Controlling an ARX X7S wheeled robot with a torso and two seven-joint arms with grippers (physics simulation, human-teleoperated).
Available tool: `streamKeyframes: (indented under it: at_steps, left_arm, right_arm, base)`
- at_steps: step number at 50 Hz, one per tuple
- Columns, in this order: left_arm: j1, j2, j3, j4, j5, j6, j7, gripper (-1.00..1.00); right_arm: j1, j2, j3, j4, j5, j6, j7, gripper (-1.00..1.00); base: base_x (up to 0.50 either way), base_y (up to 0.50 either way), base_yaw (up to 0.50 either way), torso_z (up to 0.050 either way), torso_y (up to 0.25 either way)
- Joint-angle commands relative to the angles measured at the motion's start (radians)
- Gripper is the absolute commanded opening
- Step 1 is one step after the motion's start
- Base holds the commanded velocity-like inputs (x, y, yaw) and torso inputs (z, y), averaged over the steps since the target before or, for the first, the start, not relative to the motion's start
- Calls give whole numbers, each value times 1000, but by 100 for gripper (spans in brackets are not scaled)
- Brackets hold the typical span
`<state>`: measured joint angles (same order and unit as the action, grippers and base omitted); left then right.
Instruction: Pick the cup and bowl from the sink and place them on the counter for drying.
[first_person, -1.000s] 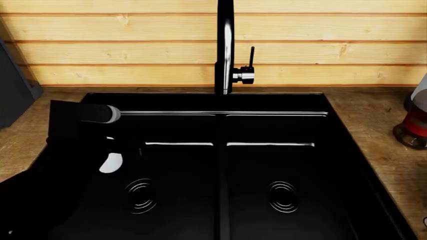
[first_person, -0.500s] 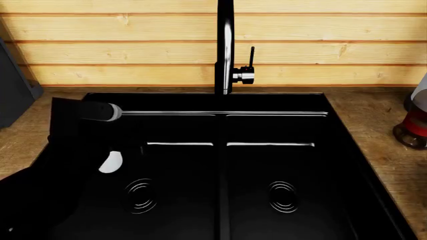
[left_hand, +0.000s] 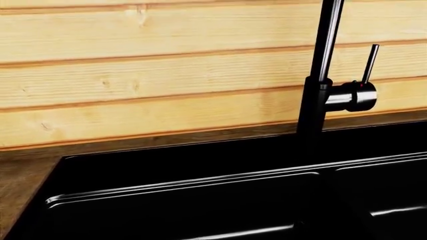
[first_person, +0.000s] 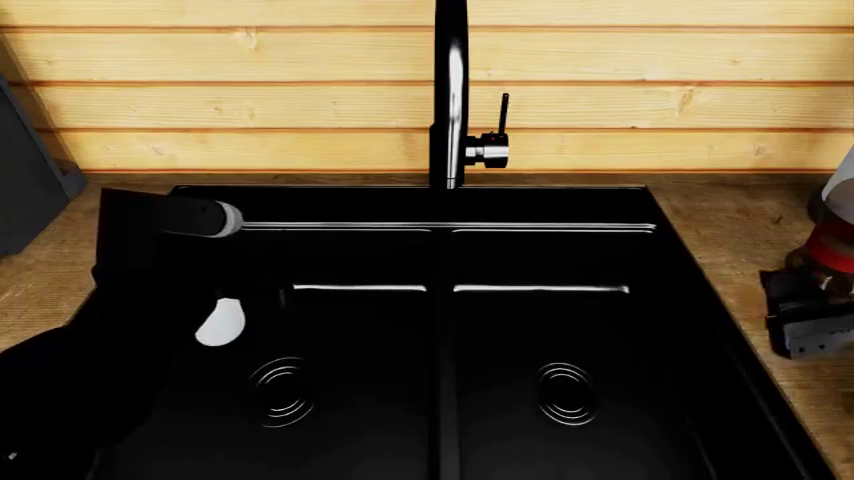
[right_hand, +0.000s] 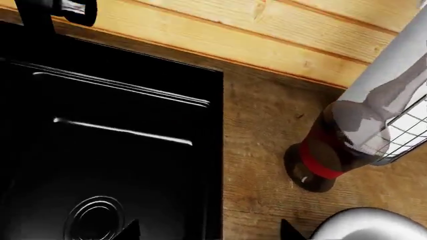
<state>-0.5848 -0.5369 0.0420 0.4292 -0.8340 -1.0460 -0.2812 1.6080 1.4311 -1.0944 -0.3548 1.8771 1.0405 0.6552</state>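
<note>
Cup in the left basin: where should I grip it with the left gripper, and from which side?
Only a white sliver of the cup shows beside the dark left arm; its pose is unclear. No handle shows, so probably pinch across the round wall, coming from above, since the walls of the sink block the sides.

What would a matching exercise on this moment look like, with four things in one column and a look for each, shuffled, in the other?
Things:
1. faucet
2. bowl
3. counter
4. bottle

Looks:
a. brown wood grain
b. shiny silver-grey
c. tall, thin and black
d. dark body with a red band

Pairs: 1-c, 2-b, 3-a, 4-d
</note>
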Motion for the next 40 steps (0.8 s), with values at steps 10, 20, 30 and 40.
streamKeyframes:
  at_steps: [10,20,30,40]
  left_arm:
    - [-64,1,11,-64,33,-68,-78,100]
    - [-119,-4,31,-204,95,-65,-104,100]
    - [-142,35,34,-364,139,-40,-133,100]
    - [-168,85,68,-502,189,20,-134,100]
  right_arm:
    - [-136,-178,46,-108,-34,-519,-1,100]
    - [-203,-233,45,-118,-143,-643,3,100]
    - [-185,-267,53,-108,-147,-641,17,100]
    - [-164,-297,48,-111,-162,-608,15,100]
  base:
    - [0,0,0,0,0]
    - [0,0,0,0,0]
    - [0,0,0,0,0]
    - [0,0,0,0,0]
